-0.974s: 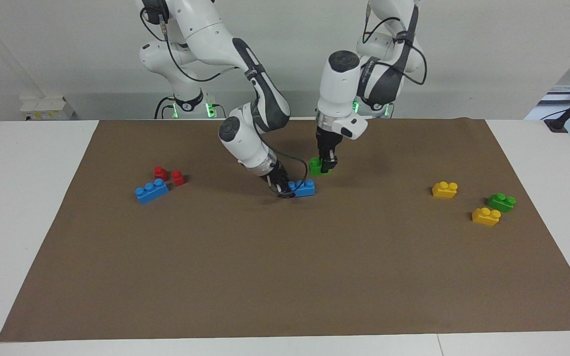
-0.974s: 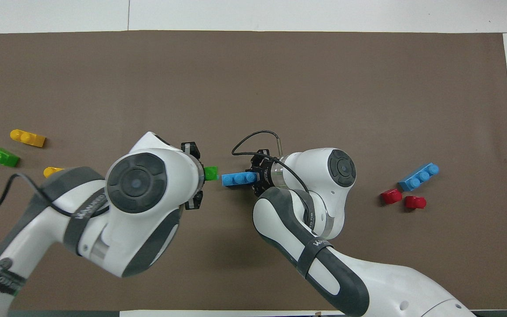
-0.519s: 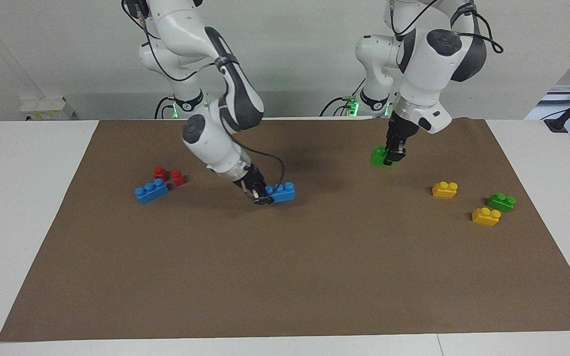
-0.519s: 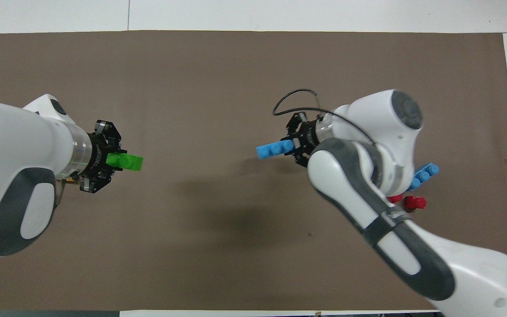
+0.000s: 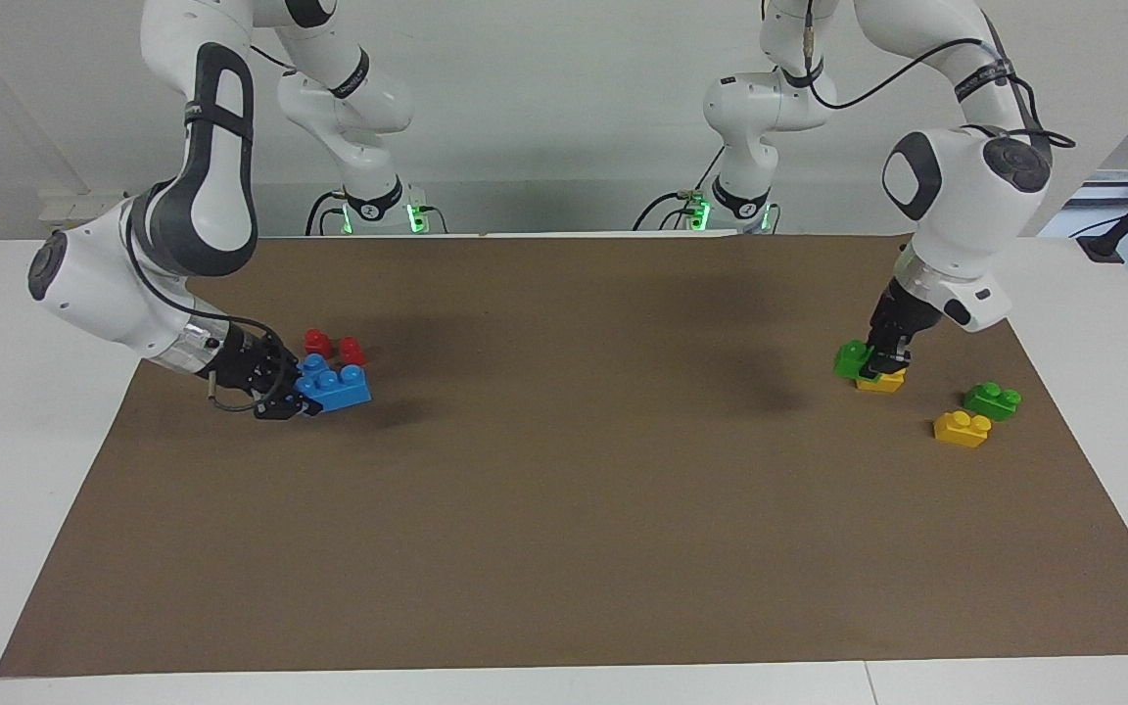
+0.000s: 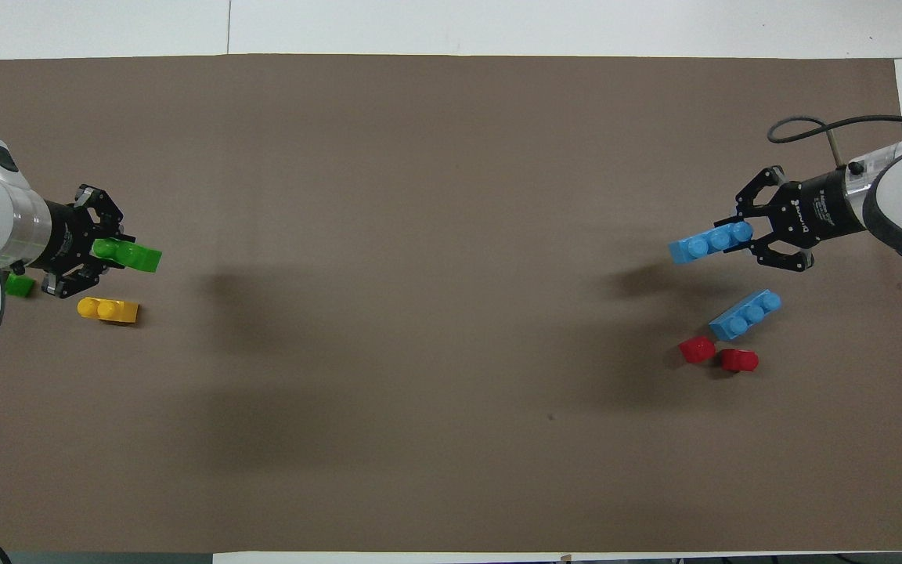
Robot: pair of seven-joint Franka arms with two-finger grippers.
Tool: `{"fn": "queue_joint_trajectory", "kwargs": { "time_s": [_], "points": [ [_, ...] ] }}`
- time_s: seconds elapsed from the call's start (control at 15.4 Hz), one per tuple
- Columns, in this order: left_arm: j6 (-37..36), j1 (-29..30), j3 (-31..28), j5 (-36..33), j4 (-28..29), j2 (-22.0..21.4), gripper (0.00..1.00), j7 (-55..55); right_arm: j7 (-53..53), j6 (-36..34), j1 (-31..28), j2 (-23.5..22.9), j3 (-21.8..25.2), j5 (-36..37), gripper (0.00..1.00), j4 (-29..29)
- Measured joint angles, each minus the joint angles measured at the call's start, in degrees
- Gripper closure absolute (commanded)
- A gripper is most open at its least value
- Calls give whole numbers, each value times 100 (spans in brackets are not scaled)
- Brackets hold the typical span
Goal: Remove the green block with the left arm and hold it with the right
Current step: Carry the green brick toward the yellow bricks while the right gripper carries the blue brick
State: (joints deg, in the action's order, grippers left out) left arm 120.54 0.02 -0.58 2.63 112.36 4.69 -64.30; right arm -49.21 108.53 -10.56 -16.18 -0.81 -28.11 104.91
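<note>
The left tool point(image 5: 885, 352) is clamped on the green block point(image 5: 854, 358), which has been carried away over a yellow brick point(image 5: 882, 383). A blue brick point(image 5: 333, 386) is gripped by the right tool point(image 5: 282, 384), now well apart. The pulling-off looks done.

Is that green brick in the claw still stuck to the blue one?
No, it is apart. The left claw holds the green block alone; the right claw holds the blue brick.

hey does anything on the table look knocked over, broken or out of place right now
Nothing stands out. The left gripper holds the green block and the right gripper a blue brick; loose bricks sit upright.
</note>
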Motion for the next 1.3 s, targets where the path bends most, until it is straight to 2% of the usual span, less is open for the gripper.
{"fn": "queue_joint_trajectory", "kwargs": {
  "time_s": [0.26,0.58,0.91,0.97,1.04,1.1,1.17,1.23,1.3],
  "points": [
    [493,211,7,-1,-385,761,100,394,251,383,-56,-362,-55,-31,100,293],
    [962,263,15,-1,-720,1509,100,587,245,781,165,-384,-100,-246,100,515],
    [1491,270,20,0,-823,1966,100,615,245,1224,187,-384,-98,-247,100,876],
    [1498,278,20,0,-825,1965,96,626,245,1258,186,-376,-96,-273,100,907],
    [1529,283,20,0,-823,1967,1,633,245,1271,189,-368,-96,-274,74,918],
    [1595,288,20,0,-817,1972,0,643,246,1289,198,-362,-97,-274,40,926],
    [1644,291,20,-1,-815,1984,0,654,246,1309,215,-355,-98,-274,21,934],
    [1687,292,20,-1,-814,2003,0,664,246,1340,238,-352,-99,-273,9,942],
    [1704,294,20,-1,-814,2017,0,670,246,1366,266,-352,-99,-274,5,943]
  ]
}}
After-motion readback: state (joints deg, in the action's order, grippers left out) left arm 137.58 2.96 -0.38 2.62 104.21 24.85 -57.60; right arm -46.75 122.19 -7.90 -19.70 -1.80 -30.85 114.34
